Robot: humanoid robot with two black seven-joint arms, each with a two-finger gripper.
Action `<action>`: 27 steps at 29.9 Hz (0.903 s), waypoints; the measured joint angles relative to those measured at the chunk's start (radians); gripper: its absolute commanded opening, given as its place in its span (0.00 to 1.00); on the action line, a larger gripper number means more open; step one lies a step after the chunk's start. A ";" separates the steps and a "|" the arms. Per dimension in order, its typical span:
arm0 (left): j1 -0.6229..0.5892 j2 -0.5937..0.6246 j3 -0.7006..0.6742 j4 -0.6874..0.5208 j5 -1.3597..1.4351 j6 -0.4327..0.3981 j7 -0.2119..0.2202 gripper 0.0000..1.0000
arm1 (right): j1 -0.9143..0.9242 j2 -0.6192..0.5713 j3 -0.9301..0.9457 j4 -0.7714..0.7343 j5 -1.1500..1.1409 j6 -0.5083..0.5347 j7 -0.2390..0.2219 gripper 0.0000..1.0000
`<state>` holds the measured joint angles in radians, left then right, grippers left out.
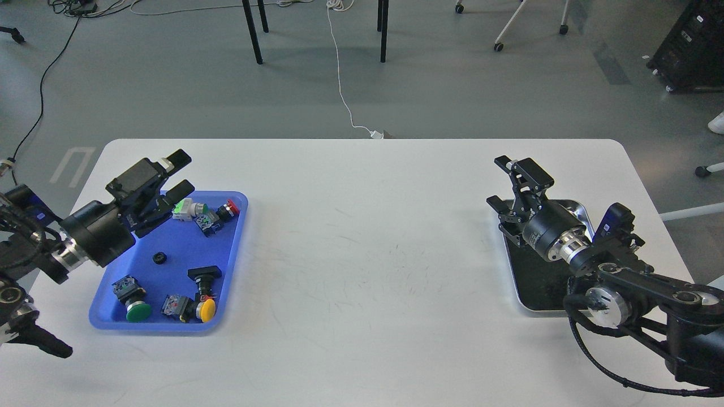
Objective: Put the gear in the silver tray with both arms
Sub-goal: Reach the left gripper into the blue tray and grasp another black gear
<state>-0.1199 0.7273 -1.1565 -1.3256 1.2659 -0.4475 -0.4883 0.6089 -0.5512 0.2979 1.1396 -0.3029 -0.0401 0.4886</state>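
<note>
**Tabletop stock: two trays, two arms, one gear**

Item 1. White tabletop [362,254], rounded corners, faint scuffs at centre. No readable writing, brand or label on anything in view.

Item 2. Blue tray [237,237], left side. Contents: small black gear [160,258] lying alone near the middle of the floor; green push button [133,305] and yellow push button [202,308] at the near end; a black-capped switch [205,275] beside them; a cluster at the far end including a red button [232,207] and a green-faced switch [182,207].

Item 3. Left gripper [182,172], above the far left corner of the blue tray, fingers spread apart, holding nothing. It partly hides that corner.

Item 4. Silver tray [582,212], right side, dark floor. Mostly hidden by the right arm.

Item 5. Right gripper [512,183], over the far left edge of the silver tray, fingers spread apart, holding nothing.

Item 6. Surroundings: grey floor, white cable [341,85] running to a plug just beyond the tabletop, black table legs [254,34], chair castors.
</note>
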 measured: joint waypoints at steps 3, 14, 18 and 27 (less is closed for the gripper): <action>-0.023 0.100 0.013 -0.001 0.276 0.006 -0.001 0.98 | -0.009 -0.007 0.013 0.002 0.019 0.040 0.000 0.96; -0.293 0.193 0.426 0.158 0.910 0.163 -0.001 0.90 | -0.011 -0.003 0.042 0.003 0.111 0.109 0.000 0.96; -0.425 0.152 0.608 0.249 0.916 0.183 -0.001 0.82 | -0.011 -0.011 0.041 0.004 0.111 0.110 0.000 0.96; -0.497 0.100 0.718 0.356 0.916 0.185 0.000 0.64 | -0.013 -0.012 0.041 0.005 0.111 0.111 0.000 0.96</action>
<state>-0.6170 0.8275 -0.4389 -0.9698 2.1818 -0.2623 -0.4886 0.5955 -0.5629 0.3387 1.1445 -0.1920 0.0707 0.4887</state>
